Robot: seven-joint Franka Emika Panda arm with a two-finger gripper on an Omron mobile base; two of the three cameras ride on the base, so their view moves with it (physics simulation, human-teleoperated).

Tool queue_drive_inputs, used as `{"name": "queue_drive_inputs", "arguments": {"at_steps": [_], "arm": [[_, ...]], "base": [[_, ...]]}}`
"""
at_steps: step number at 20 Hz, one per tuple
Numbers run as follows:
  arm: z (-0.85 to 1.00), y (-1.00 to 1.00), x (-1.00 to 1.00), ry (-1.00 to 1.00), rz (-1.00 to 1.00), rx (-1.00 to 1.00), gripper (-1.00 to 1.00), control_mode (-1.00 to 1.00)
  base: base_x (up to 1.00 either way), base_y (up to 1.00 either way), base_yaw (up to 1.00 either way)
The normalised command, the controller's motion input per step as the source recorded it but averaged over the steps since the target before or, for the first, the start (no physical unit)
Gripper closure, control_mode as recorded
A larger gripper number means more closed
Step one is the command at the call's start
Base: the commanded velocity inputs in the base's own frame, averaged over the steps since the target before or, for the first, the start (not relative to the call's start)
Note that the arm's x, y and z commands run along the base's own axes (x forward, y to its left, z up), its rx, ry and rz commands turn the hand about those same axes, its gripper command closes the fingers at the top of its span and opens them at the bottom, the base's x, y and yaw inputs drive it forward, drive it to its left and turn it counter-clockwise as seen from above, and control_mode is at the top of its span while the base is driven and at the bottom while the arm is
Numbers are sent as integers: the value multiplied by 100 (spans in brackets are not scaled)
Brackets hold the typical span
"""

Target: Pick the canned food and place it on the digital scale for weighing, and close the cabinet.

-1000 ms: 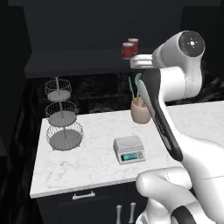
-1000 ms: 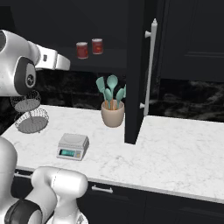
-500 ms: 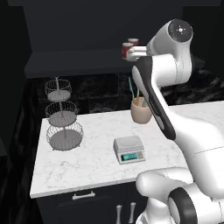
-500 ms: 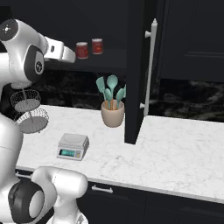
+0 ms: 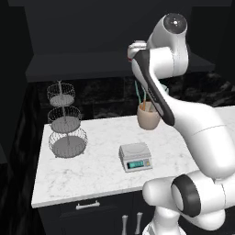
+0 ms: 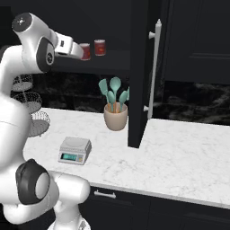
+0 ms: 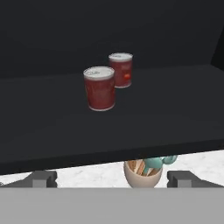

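Two red tins stand on the shelf of the open black cabinet (image 6: 138, 76). The canned food (image 7: 99, 88) is the nearer, darker tin with a grey top; it also shows as the left tin (image 6: 86, 52) in the right base view. A brighter red tin (image 7: 121, 70) stands behind it to the right. My gripper (image 7: 111, 178) is open and level with the shelf, a short way in front of the canned food and not touching it. From the right base view the gripper (image 6: 77, 49) sits just left of that tin. The digital scale (image 5: 134, 156) (image 6: 75, 149) lies bare on the marble counter below.
The cabinet door stands open, edge-on, with its long silver handle (image 6: 154, 67) over the counter. A beige utensil holder (image 6: 116, 116) (image 5: 148, 117) with teal tools stands under the shelf. A three-tier wire basket (image 5: 66, 133) is at the counter's left end.
The arm has swung up and carried the hand toward the tins on the shelf, ending close beside the left tin. The jaws have stayed open.
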Motion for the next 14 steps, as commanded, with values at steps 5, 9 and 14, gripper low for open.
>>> {"name": "queue_drive_inputs", "arguments": {"at_steps": [5, 9, 14], "arm": [[0, 0, 51, 0, 0, 0, -100, -100], [0, 0, 48, 0, 0, 0, -100, -100], [-11, 0, 49, 0, 0, 0, -100, -100]], "base": [[0, 0, 0], [0, 0, 0], [0, 0, 0]]}}
